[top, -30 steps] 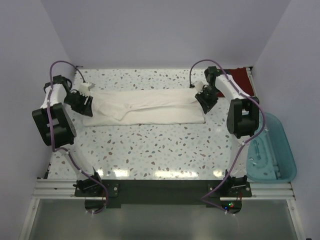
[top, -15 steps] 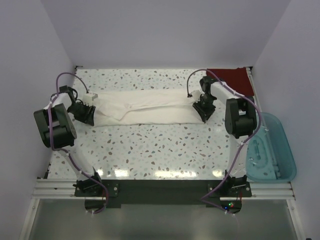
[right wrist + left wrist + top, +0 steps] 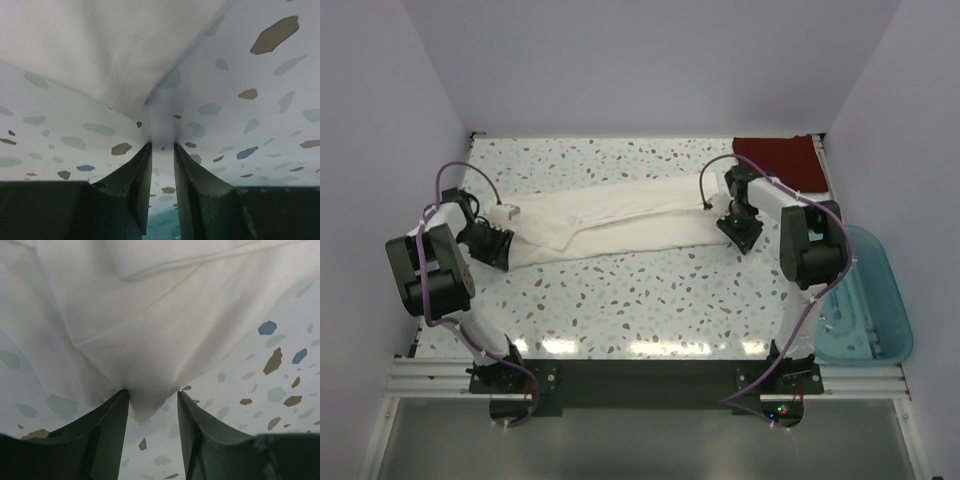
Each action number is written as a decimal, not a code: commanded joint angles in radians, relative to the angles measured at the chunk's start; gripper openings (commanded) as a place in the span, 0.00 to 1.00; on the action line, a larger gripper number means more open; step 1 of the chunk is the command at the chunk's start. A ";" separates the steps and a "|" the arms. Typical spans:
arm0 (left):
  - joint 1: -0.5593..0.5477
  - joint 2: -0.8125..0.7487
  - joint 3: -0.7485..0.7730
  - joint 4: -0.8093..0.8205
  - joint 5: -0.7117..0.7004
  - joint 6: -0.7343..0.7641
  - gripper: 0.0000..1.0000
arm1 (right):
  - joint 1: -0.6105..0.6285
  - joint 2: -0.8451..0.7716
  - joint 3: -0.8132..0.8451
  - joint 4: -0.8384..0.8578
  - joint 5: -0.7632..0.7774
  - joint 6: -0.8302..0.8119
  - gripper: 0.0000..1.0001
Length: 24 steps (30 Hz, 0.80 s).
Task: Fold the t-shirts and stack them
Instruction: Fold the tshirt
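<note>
The white t-shirt [image 3: 620, 215] lies folded into a long strip slanting across the table, its left end nearer to me than its right. My left gripper [image 3: 495, 245] is at that left end. In the left wrist view the white t-shirt [image 3: 150, 315] tents down to a point between the fingers of my left gripper [image 3: 152, 392], which are part open around it. My right gripper [image 3: 740, 228] is at the strip's right end. There my right gripper [image 3: 162, 145] holds its narrow jaws just off a corner of the white t-shirt [image 3: 90, 50]. The dark red t-shirt [image 3: 778, 160] lies folded at the back right corner.
A teal plastic bin [image 3: 860, 300] sits off the table's right edge, beside the right arm. The speckled table [image 3: 650, 290] shows bare in front of the strip. Walls close in the left, back and right sides.
Both grippers have come down at the strip's ends. The left end has been drawn toward me, so the strip now lies slanted. The left jaws have narrowed on the cloth.
</note>
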 commanded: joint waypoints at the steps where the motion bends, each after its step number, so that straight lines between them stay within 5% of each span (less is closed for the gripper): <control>1: 0.003 -0.055 0.030 -0.089 0.013 0.017 0.50 | -0.015 -0.066 0.026 -0.078 -0.009 -0.036 0.29; 9: 0.000 -0.044 0.144 -0.111 0.180 -0.034 0.57 | 0.030 -0.079 0.194 -0.117 -0.207 0.011 0.31; 24: -0.017 0.077 0.056 0.064 0.057 -0.124 0.56 | 0.087 0.132 0.148 0.060 -0.109 0.065 0.27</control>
